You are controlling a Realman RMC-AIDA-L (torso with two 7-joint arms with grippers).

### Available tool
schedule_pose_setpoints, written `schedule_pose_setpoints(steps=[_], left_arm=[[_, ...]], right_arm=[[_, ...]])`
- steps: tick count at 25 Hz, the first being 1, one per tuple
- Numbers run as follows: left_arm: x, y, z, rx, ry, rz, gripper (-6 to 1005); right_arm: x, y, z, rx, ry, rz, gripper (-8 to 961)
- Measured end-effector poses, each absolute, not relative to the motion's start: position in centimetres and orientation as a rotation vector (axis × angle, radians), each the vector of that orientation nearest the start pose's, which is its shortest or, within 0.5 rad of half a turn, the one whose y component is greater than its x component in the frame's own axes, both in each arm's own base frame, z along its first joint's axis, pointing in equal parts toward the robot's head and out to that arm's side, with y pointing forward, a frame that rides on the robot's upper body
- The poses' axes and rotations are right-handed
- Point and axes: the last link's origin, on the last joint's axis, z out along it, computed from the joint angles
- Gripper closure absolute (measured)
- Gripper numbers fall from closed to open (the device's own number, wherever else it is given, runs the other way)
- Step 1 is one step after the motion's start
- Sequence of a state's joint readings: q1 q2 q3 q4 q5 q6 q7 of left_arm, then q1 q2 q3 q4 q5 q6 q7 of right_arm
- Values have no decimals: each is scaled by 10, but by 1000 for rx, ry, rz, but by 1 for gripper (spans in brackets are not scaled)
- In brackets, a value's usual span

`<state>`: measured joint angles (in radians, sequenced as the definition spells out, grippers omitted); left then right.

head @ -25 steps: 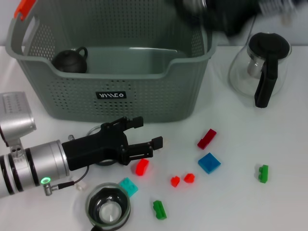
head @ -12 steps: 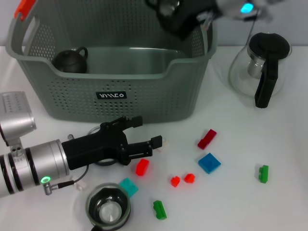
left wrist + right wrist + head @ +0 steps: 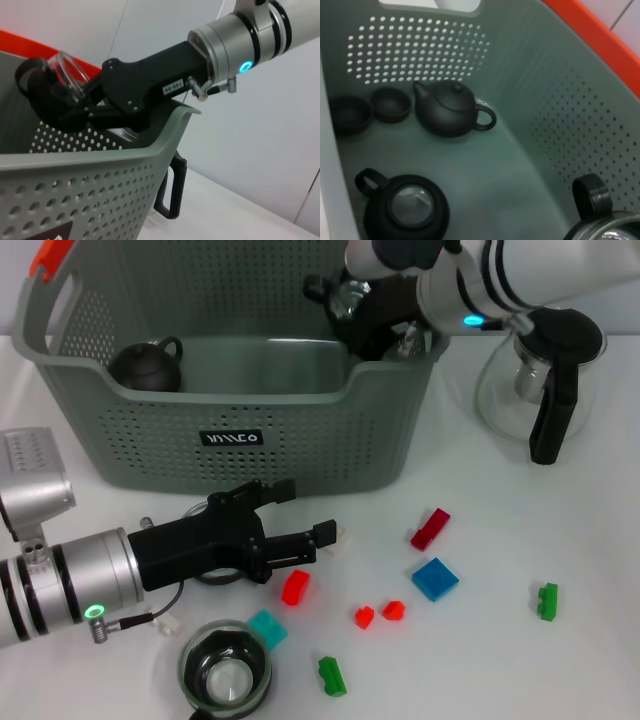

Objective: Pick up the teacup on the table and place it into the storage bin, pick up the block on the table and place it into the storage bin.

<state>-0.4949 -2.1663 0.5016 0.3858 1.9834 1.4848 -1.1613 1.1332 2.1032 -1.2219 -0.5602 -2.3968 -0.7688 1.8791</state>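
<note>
Two arms show, and the change from a second ago is on the right: the right gripper [image 3: 345,302], then only a blur above the far rim, has come down over the far right corner of the large grey-green perforated plastic storage bin [image 3: 250,420], its jaws pinching a black teacup with a clear glass rim and a black ring handle [image 3: 335,295] just inside the rim. The left gripper [image 3: 300,525] has barely moved, lying low in front of the bin with its black fingers spread, beside a small red block [image 3: 295,587]. Inside the bin sit a dark clay teapot [image 3: 451,108], two small dark cups [image 3: 392,104] and a black lidded pot [image 3: 407,210]. A small black label [image 3: 231,438] on the bin's front wall carries white lettering too stylised to read. Around the bin lies a white table [image 3: 520,530]; behind it stands a pale wall [image 3: 260,125].
</note>
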Motion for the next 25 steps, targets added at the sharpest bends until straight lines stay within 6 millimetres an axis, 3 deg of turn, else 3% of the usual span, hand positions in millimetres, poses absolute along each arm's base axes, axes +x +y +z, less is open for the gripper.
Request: schedule_pose_setpoints(steps=[16, 25], left_arm=[[-274, 294, -61, -2546, -806, -939, 69], [-275, 293, -61, -2543, -814, -940, 69]], right_arm=[[87, 475, -66, -2579, 86, -141, 832], [72, 468, -41, -2530, 38, -58, 560]])
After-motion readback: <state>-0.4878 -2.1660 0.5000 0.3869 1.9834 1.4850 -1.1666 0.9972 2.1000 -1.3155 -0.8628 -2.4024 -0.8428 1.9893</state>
